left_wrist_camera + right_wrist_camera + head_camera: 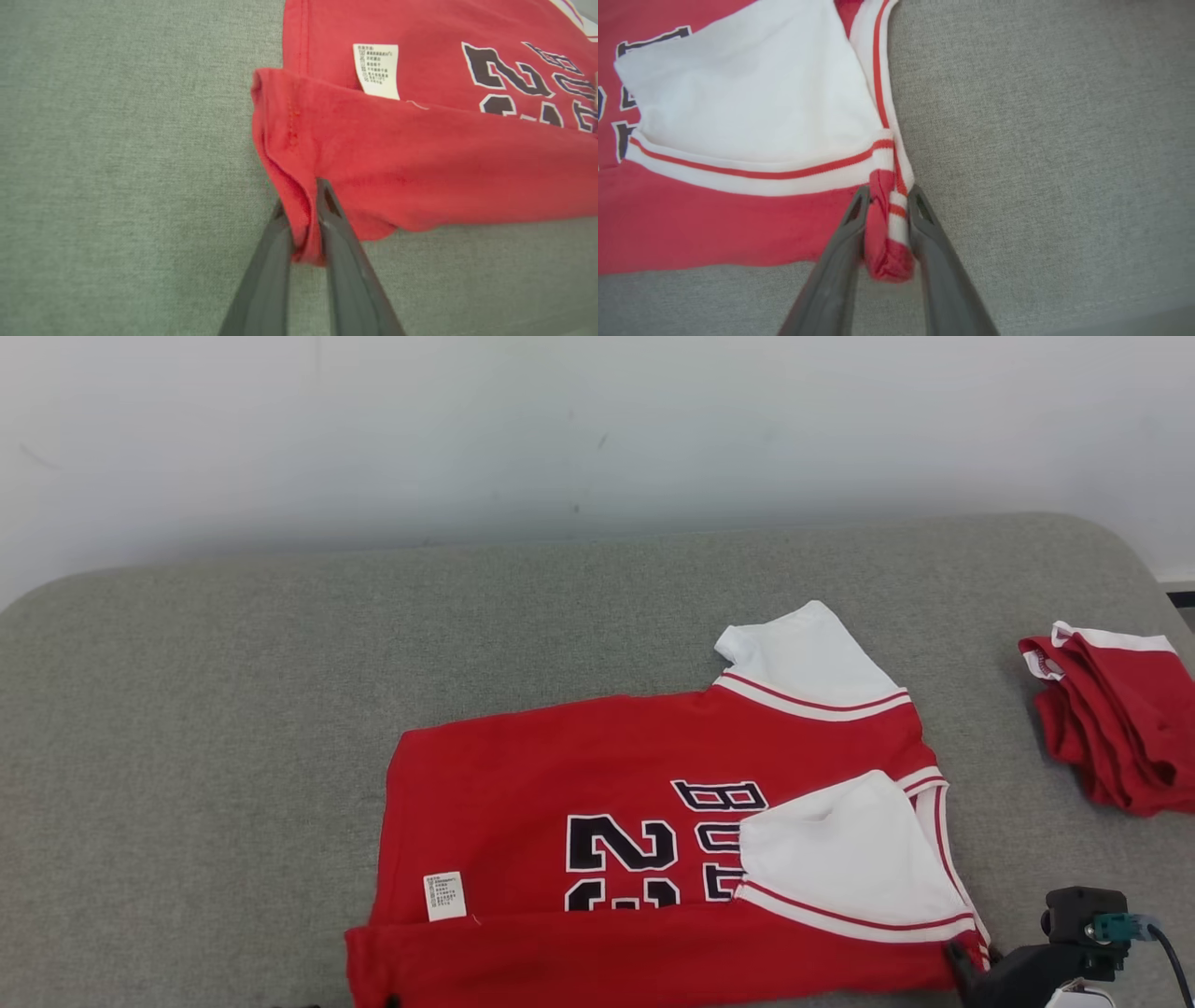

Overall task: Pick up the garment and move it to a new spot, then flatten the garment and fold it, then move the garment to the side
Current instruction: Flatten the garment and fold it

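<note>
Plainly, the left gripper (301, 196) nips a hem corner of the garment (560, 775) and the right gripper (889, 189) a collar-side corner, jaws nearly closed with cloth bunched between. This looks like the folding step, with the near edge laid over, so next both corners need letting go cleanly, without dragging that flap. The red jersey, with white sleeves and dark numbers, lies mostly flat on the grey cushion (233, 709), right of centre by its near edge.
</note>
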### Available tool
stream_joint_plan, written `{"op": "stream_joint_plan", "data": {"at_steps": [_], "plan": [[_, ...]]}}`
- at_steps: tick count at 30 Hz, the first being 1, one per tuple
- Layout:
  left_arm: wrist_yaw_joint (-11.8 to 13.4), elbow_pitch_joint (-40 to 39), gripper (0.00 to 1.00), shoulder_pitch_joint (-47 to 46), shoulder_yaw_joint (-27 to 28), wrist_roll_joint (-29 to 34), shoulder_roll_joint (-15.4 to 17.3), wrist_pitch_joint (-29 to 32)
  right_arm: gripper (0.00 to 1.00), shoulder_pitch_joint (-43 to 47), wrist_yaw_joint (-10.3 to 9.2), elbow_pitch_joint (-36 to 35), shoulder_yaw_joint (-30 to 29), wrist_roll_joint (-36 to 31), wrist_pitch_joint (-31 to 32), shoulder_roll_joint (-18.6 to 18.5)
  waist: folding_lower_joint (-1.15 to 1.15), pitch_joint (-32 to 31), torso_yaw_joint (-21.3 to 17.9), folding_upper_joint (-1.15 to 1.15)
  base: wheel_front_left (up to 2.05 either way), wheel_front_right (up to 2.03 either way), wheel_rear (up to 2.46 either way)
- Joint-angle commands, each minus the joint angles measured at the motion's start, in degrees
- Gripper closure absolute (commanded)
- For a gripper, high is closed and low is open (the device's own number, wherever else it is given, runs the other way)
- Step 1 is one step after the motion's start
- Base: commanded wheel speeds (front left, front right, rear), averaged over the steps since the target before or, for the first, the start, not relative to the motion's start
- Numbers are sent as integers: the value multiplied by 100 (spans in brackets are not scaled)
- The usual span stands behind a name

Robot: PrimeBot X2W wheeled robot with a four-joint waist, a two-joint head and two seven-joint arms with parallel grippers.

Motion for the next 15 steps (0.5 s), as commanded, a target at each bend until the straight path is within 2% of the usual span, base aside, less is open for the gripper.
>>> {"op": "stream_joint_plan", "data": {"at_steps": [1,7,11,15], "plan": [[19,23,0,89,-2,-29,20,12,0,27,-18,-25,-28,-58,-23,9,0,-8,-9,0,0,0,0],[138,-5,0,51,77,-100,71,132,0,-97,-18,-56,-63,-100,20,-27,0,-17,-9,0,0,0,0],[134,-297,0,-215,236,-244,195,320,0,-457,-18,-262,18,-81,144,-299,0,87,9,0,0,0,0],[55,-495,0,-746,354,-293,449,784,0,-1019,-18,-392,234,-3,458,-662,0,247,30,0,0,0,0]]}}
